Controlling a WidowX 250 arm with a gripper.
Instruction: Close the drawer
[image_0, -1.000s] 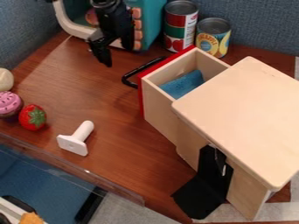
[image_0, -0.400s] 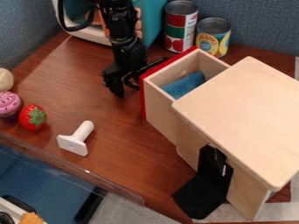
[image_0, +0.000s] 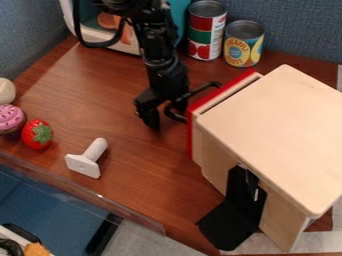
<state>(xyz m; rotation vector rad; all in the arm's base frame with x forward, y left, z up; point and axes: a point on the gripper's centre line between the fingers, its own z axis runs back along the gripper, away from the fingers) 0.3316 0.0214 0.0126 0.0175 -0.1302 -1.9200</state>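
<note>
Drawer: the wooden drawer (image_0: 197, 145) sits nearly home in the wooden cabinet (image_0: 277, 132), right of centre; a narrow opening remains behind its red front (image_0: 220, 93), so I judge the closing is almost done.
Gripper: the black gripper (image_0: 157, 111) hangs at the upper centre, close against the black handle (image_0: 204, 88), probably because from this side it can press the drawer inward; whether its grip is open or closed, I cannot tell.
Next push: it should go toward the cabinet, straight and gentle; a slanted one could jam the drawer or slip off the handle.
Cans: the tomato can (image_0: 206, 31) and the pineapple can (image_0: 244, 44) stand at the top of the frame, behind the handle; they are apart from the drawer, so they do not block it.
</note>
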